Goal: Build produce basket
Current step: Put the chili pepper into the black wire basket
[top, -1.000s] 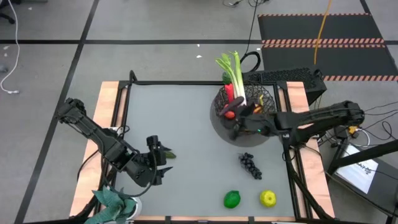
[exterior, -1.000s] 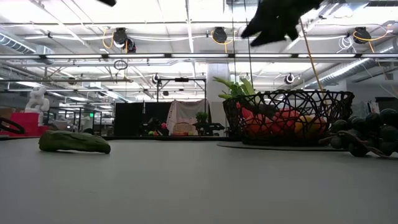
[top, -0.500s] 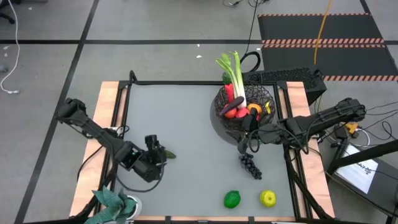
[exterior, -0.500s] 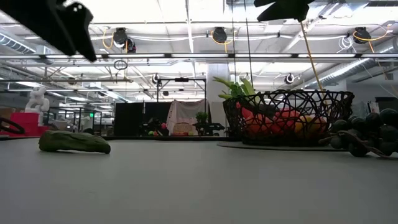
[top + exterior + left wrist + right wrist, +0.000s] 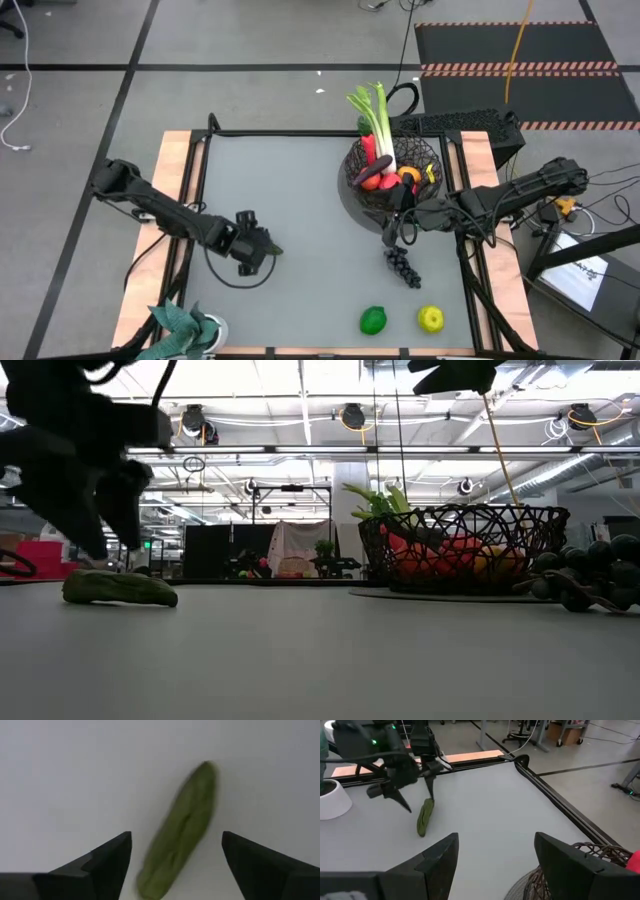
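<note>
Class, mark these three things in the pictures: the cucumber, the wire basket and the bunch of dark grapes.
cucumber (image 5: 181,831): left wrist view, middle of its green body.
wire basket (image 5: 462,520): low view, front of its mesh wall.
dark grapes (image 5: 402,265): high view, centre of the bunch.

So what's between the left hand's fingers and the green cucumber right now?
Nothing: the left hand hangs open over the green cucumber, shown in its wrist view.
</note>
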Tool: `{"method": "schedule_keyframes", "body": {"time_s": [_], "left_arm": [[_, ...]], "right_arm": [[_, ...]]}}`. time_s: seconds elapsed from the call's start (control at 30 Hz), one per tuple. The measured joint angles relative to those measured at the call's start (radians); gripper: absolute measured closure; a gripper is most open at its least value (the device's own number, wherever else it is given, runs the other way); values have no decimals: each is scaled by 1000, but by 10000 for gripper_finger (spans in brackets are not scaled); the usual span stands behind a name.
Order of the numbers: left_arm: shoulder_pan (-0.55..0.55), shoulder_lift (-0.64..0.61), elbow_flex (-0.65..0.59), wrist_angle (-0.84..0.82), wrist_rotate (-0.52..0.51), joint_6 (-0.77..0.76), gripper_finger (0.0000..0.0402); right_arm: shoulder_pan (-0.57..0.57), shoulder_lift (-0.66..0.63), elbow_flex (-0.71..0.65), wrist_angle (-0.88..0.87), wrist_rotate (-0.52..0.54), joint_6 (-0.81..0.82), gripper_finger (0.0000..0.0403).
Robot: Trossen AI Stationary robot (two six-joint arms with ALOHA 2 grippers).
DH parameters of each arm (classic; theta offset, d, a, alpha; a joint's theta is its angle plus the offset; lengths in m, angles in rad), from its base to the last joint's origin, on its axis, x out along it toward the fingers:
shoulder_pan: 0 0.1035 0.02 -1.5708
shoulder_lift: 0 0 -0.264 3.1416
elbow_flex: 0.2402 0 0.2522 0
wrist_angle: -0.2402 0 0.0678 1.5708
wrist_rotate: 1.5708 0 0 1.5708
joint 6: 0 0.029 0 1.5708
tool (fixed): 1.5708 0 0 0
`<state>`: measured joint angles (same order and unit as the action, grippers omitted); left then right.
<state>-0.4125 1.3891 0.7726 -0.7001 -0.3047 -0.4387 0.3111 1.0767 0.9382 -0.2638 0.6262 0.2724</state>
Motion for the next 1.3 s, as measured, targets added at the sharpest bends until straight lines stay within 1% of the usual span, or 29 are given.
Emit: {"method": "schedule_keyframes", "body": {"time_s": [0.07,0.17,0.27,0.43,0.53,0.73,0.83,0.9,1.17,1.3], "left_arm": [[13,0,-32,62,37,41,114],[31,0,-68,125,40,89,145],[50,0,-82,126,39,119,177],[62,0,-112,131,38,105,226],[62,-1,-130,141,30,86,247],[62,-2,-135,159,28,142,272],[62,0,-136,206,27,137,272],[62,0,-136,216,15,98,263],[62,1,-136,220,13,64,187],[62,1,-136,216,11,62,160]], "right_arm": [[0,0,0,0,0,1,149],[0,0,0,0,0,2,149],[0,0,0,0,-1,2,149],[0,0,0,0,-2,3,149],[0,0,0,1,-2,3,149],[0,0,0,4,-3,3,149],[0,0,1,4,-3,3,149],[0,1,1,4,-3,3,149],[0,1,1,4,-3,3,149],[0,1,1,4,-3,3,149]]}}
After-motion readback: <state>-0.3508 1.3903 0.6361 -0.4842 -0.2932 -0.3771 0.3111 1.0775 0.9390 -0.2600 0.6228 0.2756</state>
